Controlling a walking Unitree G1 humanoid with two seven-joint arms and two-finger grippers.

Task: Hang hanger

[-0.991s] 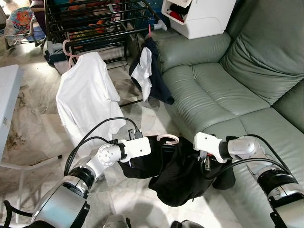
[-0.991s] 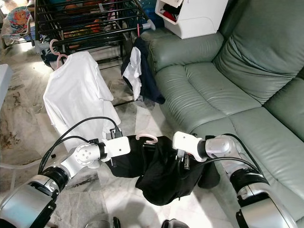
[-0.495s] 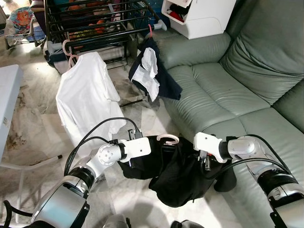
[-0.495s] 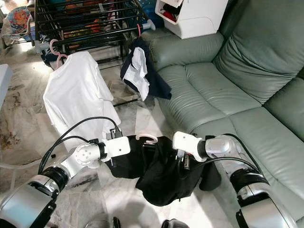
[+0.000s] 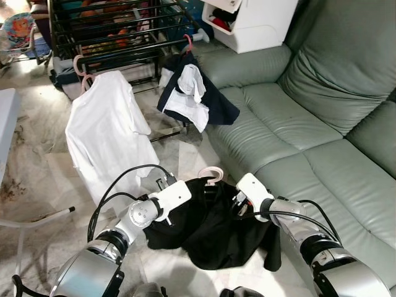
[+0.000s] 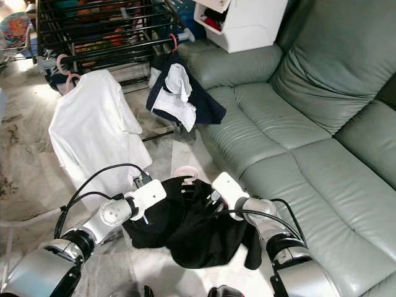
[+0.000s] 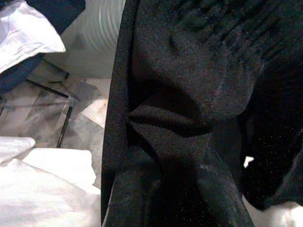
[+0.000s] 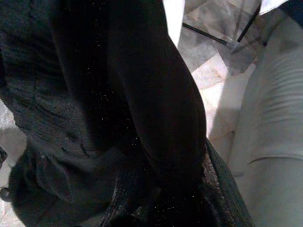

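Left gripper (image 5: pixel 162 218) low in the frame, left of centre, buried in the near edge of the black garment (image 5: pixel 216 226); fingers dark against dark cloth in the left wrist view, so cannot tell whether spread or closed, though cloth bunched right over them. Right gripper (image 5: pixel 238 207) low and just right of centre, pushed into the same garment from the other side; likewise cannot tell how wide the fingers stand, with black fabric draped across them in the right wrist view. Black garment slung between the two wrists, sagging toward the bottom of the frame, one dark fold trailing down at lower right beside the green sofa (image 5: pixel 322 130). Pink hanger (image 5: pixel 210 174) poking up from the top edge of the garment, its hook standing free between the two white forearm housings, near centre and slightly below the middle. Black drying rack (image 5: pixel 117 31) along the top left, well apart from the held hanger. White shirt (image 5: pixel 105 136) hung from the rack's near rail on a pink hook at left. Dark blue and white clothes (image 5: pixel 195 99) hung from the rack's right end, upper centre, touching the sofa arm. White cabinet (image 5: pixel 260 21) at top, right of centre. Marble floor (image 5: pixel 37 179) beneath
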